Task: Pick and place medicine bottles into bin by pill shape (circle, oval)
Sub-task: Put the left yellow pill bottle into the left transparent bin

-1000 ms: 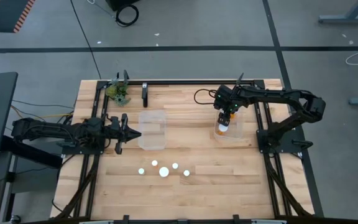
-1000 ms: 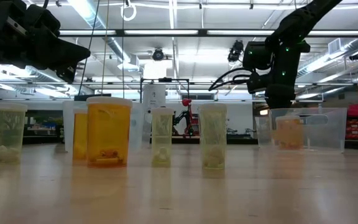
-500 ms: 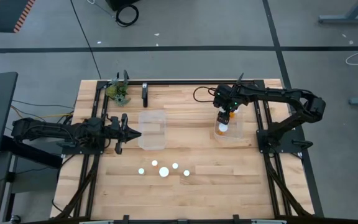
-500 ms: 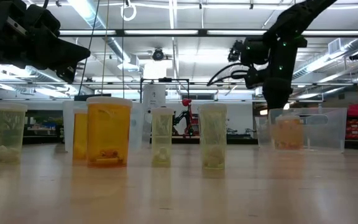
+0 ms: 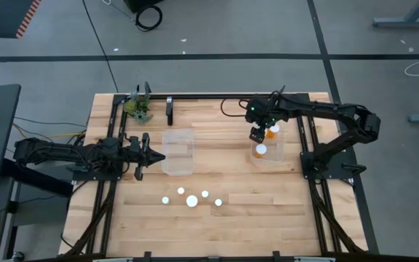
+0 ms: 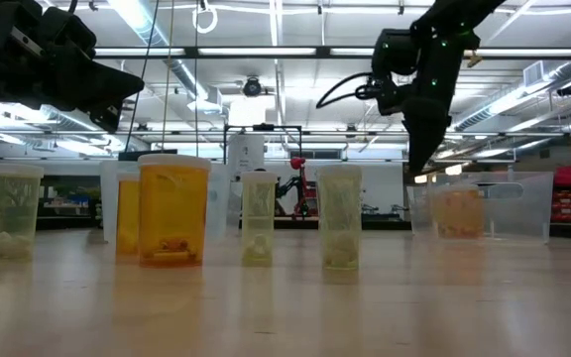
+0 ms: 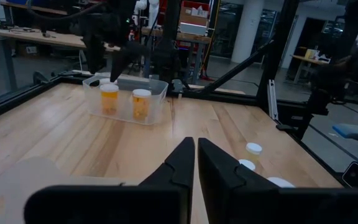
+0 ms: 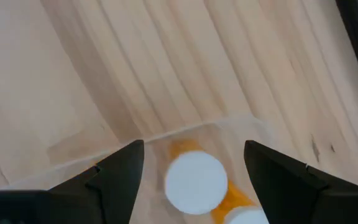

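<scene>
Two clear tubs are sitting on the wooden table (image 5: pixel 268 218), the biggest thing in view. One tub (image 5: pixel 178 151) is lying near the middle, just ahead of the left arm, and the other tub (image 5: pixel 266 148) is standing toward the right side.

The right gripper (image 5: pixel 257 135) is hanging above the right-hand tub's rim, its fingers spread wide apart and holding nothing; in the right wrist view the two dark fingers (image 8: pixel 118 171) are framing a white cap directly below. The left gripper (image 5: pixel 153 156) is waiting high beside the middle tub, its fingers (image 7: pixel 185 163) pressed together with only a thin slit between them.

Inside the right-hand tub, two amber medicine bottles (image 5: pixel 260 150) with white caps are standing upright side by side, as the left wrist view is also showing through the clear wall.

Five more bottles (image 5: pixel 191 201) are standing in a loose row on the table's near side, well apart from both tubs. In the low view the large amber one (image 6: pixel 173 209) is standing out among paler, slimmer bottles, each with pills resting at the bottom.
</scene>
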{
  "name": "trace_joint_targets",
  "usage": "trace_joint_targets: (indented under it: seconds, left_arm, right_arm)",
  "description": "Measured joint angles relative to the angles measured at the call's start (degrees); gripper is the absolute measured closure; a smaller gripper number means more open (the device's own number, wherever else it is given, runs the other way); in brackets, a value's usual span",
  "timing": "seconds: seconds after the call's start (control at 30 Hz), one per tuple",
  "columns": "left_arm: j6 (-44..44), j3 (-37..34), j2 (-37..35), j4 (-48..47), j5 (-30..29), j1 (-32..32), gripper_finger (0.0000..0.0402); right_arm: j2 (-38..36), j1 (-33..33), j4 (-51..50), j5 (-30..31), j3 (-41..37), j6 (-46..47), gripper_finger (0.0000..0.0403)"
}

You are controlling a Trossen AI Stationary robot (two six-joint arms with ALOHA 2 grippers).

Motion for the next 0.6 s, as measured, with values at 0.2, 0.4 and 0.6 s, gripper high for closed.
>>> trace_joint_targets:
  seconds: [0.2, 0.4, 0.6]
  left_arm:
    - [0.00, 0.00, 0.01, 0.00, 0.01, 0.01, 0.0366]
    - [0.00, 0.00, -0.01, 0.01, 0.01, 0.00, 0.0373]
    - [0.00, 0.00, 0.01, 0.01, 0.01, 0.00, 0.0375]
  right_arm:
    - [0.00, 5.39, 0.46, 1.46, 1.10, 4.30, 0.0118]
    - [3.57, 11.96, 0.43, 2.48, 4.01, 8.16, 0.0118]
    - [12.54, 18.41, 0.81, 2.35, 12.13, 7.69, 0.0118]
